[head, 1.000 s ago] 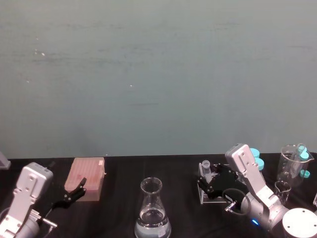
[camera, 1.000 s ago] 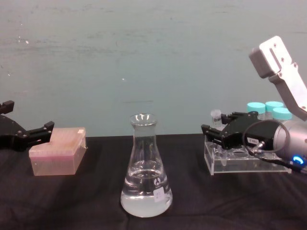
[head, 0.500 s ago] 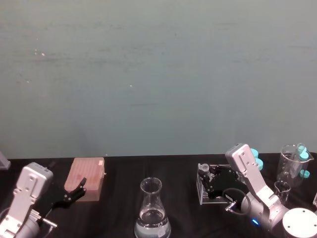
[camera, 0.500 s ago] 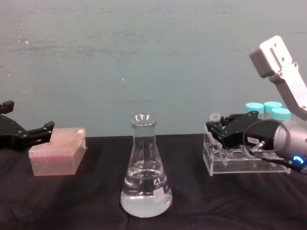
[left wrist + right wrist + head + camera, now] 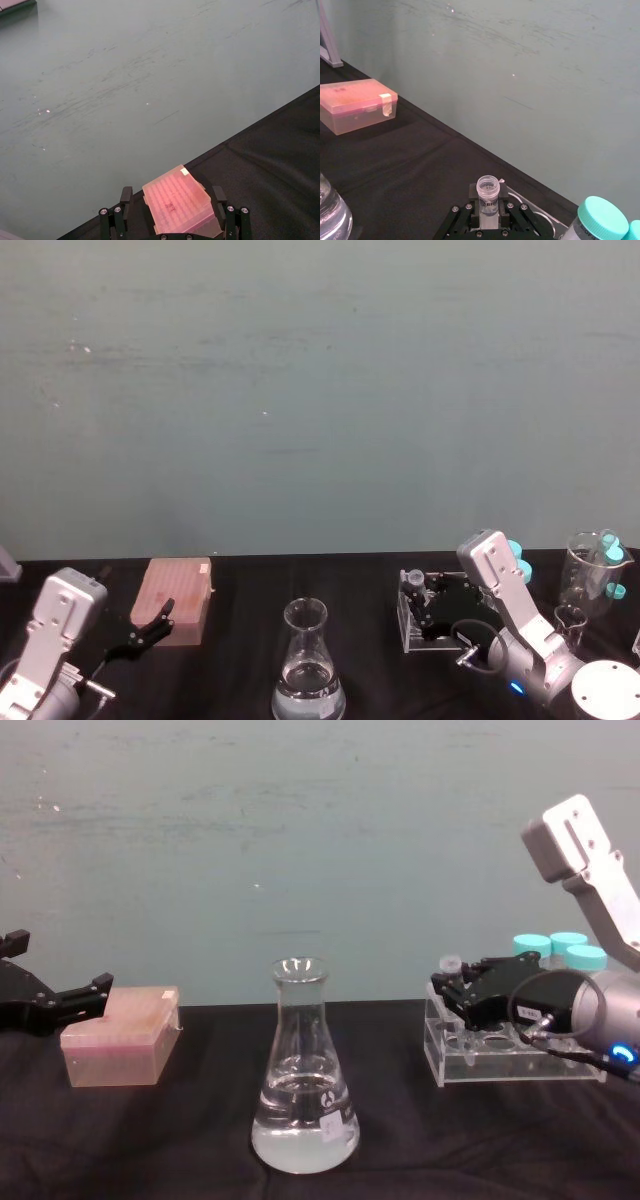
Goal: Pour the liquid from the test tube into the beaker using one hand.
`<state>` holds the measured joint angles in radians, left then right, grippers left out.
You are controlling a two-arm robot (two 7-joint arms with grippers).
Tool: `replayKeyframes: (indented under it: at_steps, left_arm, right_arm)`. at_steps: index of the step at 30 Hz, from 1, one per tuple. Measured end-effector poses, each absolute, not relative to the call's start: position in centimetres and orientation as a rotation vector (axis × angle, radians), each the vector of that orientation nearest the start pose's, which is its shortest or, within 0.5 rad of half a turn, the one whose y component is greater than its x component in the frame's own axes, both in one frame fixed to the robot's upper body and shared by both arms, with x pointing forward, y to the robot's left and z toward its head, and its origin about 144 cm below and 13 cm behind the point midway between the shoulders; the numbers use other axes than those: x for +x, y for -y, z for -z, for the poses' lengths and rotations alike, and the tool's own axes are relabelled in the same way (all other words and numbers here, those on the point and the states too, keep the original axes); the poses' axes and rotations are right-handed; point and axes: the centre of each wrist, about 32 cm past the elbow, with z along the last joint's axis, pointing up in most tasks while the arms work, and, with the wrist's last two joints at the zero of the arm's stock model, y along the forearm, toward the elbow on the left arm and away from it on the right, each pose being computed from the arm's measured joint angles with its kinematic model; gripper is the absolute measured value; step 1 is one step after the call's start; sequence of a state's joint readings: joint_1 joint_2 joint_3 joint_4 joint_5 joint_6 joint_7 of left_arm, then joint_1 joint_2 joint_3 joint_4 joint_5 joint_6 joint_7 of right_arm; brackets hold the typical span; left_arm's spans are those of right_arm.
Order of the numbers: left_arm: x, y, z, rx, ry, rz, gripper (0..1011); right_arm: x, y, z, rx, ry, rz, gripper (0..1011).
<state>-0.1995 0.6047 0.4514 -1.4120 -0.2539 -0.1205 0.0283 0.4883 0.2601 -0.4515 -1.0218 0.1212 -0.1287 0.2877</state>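
While right gripper [image 5: 488, 206] clamps the test tube [image 5: 488, 189] at the rack [image 5: 470, 1055], left gripper [image 5: 172, 200] parted — flask [image 5: 303, 1060] between them

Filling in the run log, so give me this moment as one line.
right gripper: shut on tube, upright in rack | flask: part-filled, centre | left gripper: open, idle by pink box
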Motion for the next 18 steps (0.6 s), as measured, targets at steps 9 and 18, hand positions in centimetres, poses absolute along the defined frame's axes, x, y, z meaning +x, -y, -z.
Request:
replayKeyframes:
  at_steps: [9, 18]
  left_arm:
    - [48.86, -30.97, -113.98, 0.305, 0.285, -1.248, 1000]
    - [48.86, -30.97, -113.98, 0.304, 0.285, -1.248, 1000]
  right_arm:
    - [57.68, 23.34, -113.4, -0.262, 0.187, 1.033, 209]
    - [57.44, 23.24, -113.61, -0.226, 0.188, 1.01, 209]
